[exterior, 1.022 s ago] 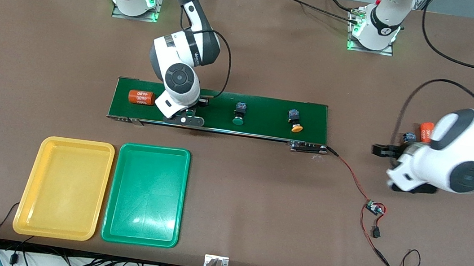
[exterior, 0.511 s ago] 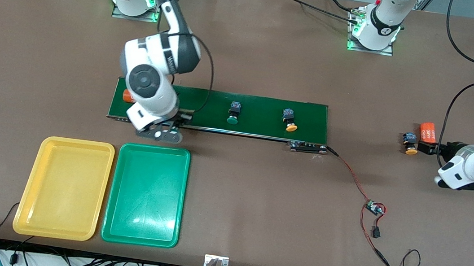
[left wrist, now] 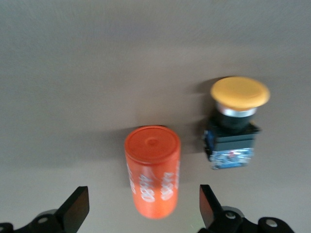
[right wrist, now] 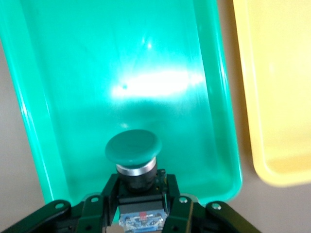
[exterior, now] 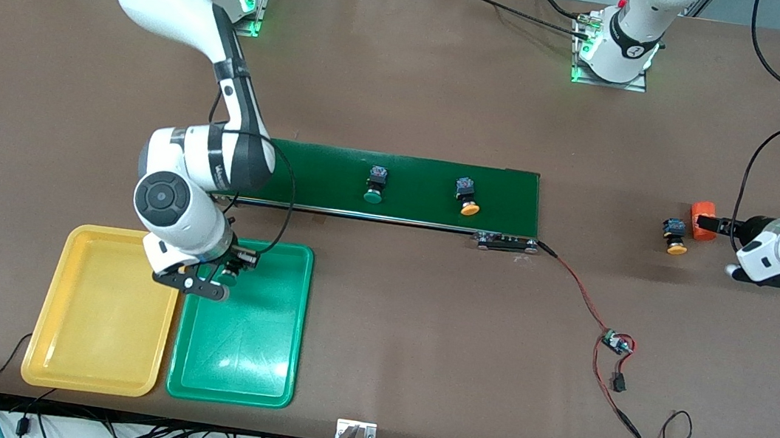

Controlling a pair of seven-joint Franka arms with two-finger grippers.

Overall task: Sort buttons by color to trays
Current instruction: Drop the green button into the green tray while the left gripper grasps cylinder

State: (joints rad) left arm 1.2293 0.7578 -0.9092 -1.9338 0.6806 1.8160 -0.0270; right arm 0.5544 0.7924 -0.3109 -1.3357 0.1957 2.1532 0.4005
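Both trays (exterior: 97, 362) empty: right gripper (right wrist: 138, 201) pinching first green button (right wrist: 133, 148) over green tray's (exterior: 266, 382) twelve-o'clock end, left gripper (left wrist: 141, 213) spread.

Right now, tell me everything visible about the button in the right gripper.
The green-capped button has a round, domed green cap on a silver collar, with a black and blue body below. The right gripper is shut on that body, fingers on both sides, the cap pointing away from the wrist. It hangs over the green tray, near the corner closest to the conveyor, not yet resting in it.
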